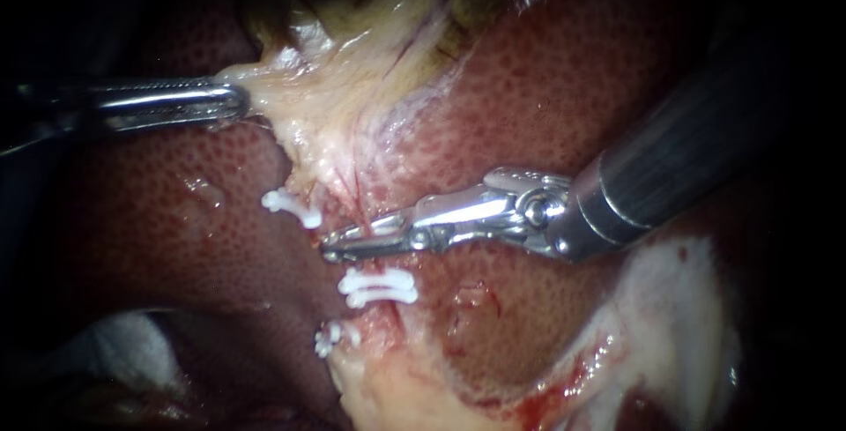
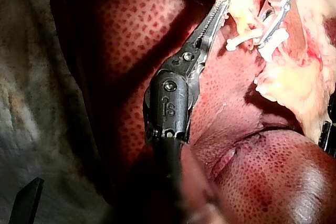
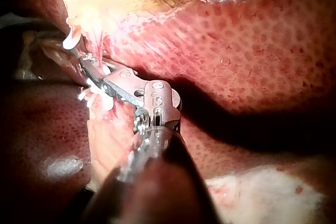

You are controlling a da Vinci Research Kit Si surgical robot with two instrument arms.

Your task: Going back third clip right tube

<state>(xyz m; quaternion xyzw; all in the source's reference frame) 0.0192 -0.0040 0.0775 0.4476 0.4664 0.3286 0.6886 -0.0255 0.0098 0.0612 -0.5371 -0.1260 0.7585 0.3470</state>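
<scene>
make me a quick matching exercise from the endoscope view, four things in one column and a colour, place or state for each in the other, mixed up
Things:
1. left instrument
2. right instrument
3. liver
4. middle clip

Descriptions:
A. white, just below the right instrument's tip
B. dark red, speckled surface
C. jaws shut on the pale tissue
D. dark shaft coming in from the right

Pairs: 1-C, 2-D, 3-B, 4-A
</scene>
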